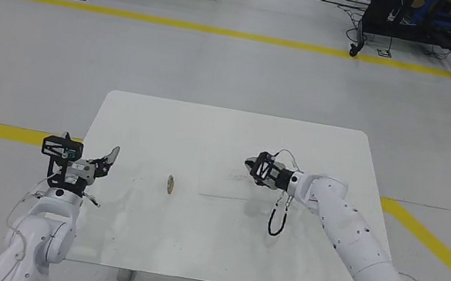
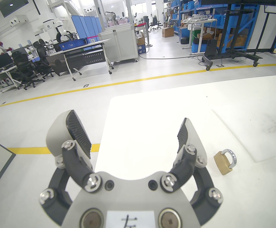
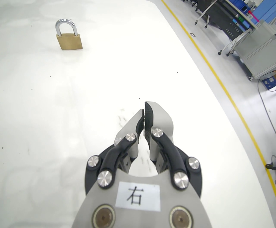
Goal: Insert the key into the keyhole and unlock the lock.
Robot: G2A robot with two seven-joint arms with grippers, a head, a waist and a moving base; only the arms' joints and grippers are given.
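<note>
A brass padlock (image 1: 170,184) with a silver shackle lies on the white table (image 1: 190,242), left of its middle. My left gripper (image 1: 105,159) hovers at the table's left edge, open and empty (image 2: 129,121), with the padlock (image 2: 224,163) close beside it toward the table's middle. My right gripper (image 1: 250,163) is over the table right of centre, pointing left past the padlock (image 3: 69,38) from some distance. Its fingers (image 3: 148,114) are pressed together, so the right gripper (image 3: 144,108) is shut. I cannot tell whether anything thin sits between the pads.
A thin white sheet (image 2: 248,129) covers the table's right part, its edge just past the padlock. A black cable loop (image 1: 277,221) hangs from the right arm over the table. Yellow floor lines (image 1: 226,31) and wheeled racks stand well away.
</note>
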